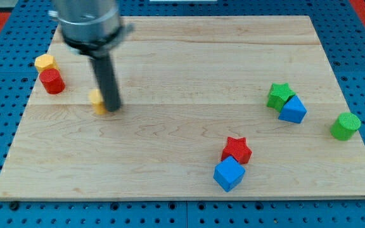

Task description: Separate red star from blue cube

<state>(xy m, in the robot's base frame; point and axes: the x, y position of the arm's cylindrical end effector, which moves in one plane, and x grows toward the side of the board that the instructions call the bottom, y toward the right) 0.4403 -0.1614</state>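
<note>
The red star (236,149) lies at the view's lower middle-right, touching the blue cube (229,174) just below it. My tip (112,108) is far off at the view's left, right next to a small yellow block (97,100) that the rod partly hides. The rod is dark and upright under the grey arm body.
A yellow block (44,62) and a red cylinder (52,82) sit at the board's left edge. A green star (279,95) touches a second blue block (293,110) at the right. A green cylinder (345,126) sits near the right edge of the wooden board (182,57).
</note>
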